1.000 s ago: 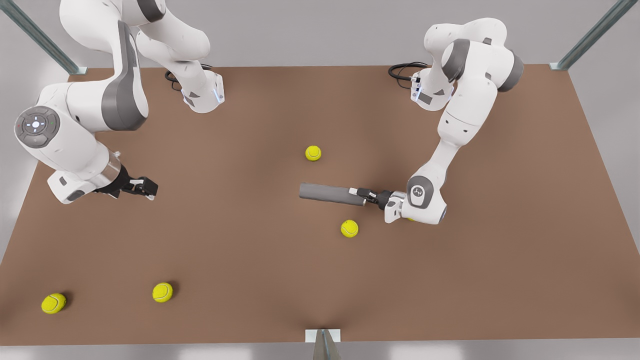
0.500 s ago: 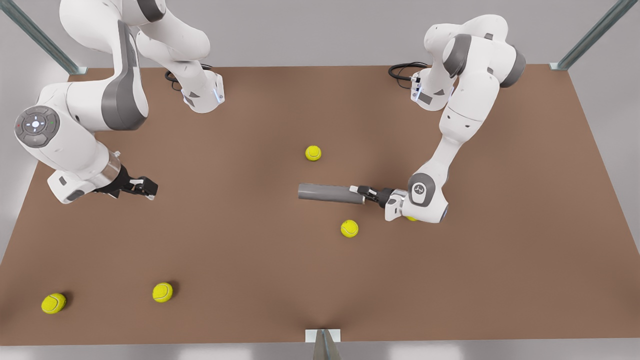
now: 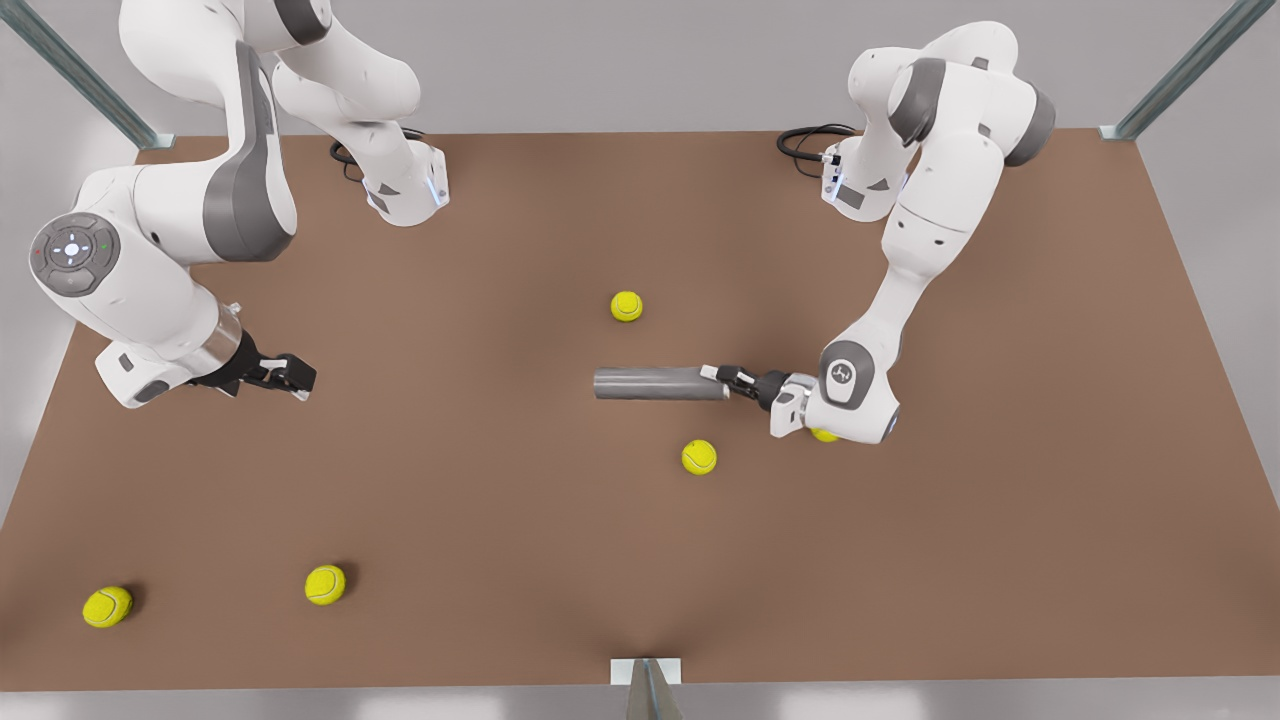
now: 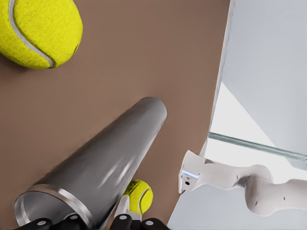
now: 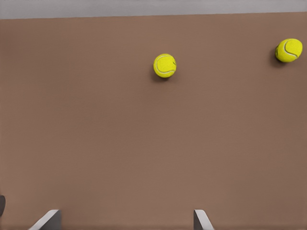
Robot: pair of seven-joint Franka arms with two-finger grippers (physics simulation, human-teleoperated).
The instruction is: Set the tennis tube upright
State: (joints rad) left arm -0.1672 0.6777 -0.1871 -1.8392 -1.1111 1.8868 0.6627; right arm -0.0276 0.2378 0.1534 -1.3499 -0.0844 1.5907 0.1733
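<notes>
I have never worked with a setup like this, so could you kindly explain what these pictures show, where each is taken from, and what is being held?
These are simulator renders of two white robot arms bolted to a brown table. The front view looks down on the whole scene; each of the other two pictures comes from a camera on one arm's wrist.

The left tool, on the front view's right, is shut on the rimmed end of the tennis tube, a grey cylinder lying about level. Its wrist camera looks along that tube.

The right tool, on the front view's left, waits open above the table, holding nothing; its fingers peek into its own view.

Yellow tennis balls are scattered about, one near the tube.
</notes>
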